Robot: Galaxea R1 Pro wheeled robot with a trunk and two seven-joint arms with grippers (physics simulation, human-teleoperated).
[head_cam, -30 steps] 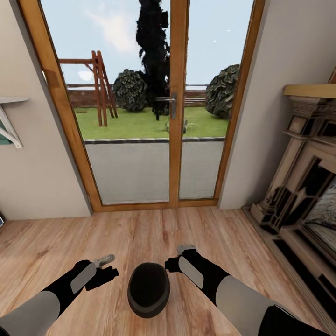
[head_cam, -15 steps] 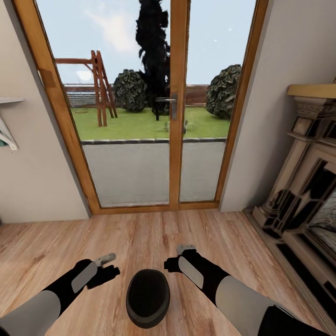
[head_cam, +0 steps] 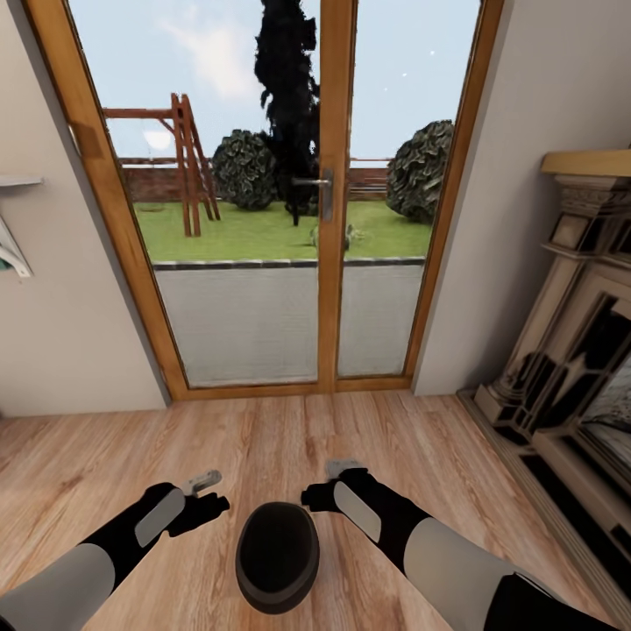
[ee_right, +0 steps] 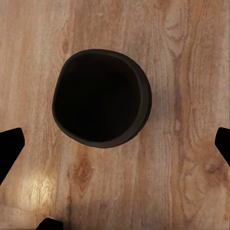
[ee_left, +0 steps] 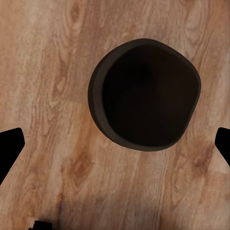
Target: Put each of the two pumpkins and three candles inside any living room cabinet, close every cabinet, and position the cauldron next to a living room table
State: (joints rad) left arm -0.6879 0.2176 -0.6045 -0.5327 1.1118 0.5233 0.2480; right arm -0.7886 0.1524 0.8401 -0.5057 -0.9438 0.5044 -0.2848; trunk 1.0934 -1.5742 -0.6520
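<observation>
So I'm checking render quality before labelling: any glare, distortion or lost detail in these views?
Head view: wide-angle distortion leans the door frame and walls outward; daylight through the glass, no harsh glare. Left wrist view: the cauldron reads as a flat black shape, with no detail inside it. Right wrist view: a pale glare patch on the floor; the cauldron's mouth is equally featureless.

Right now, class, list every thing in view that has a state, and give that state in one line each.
cauldron: upright on the wood floor, mouth open, nothing visible inside.
glass doors: shut.
left gripper: open, holding nothing.
right gripper: open, holding nothing.
</observation>
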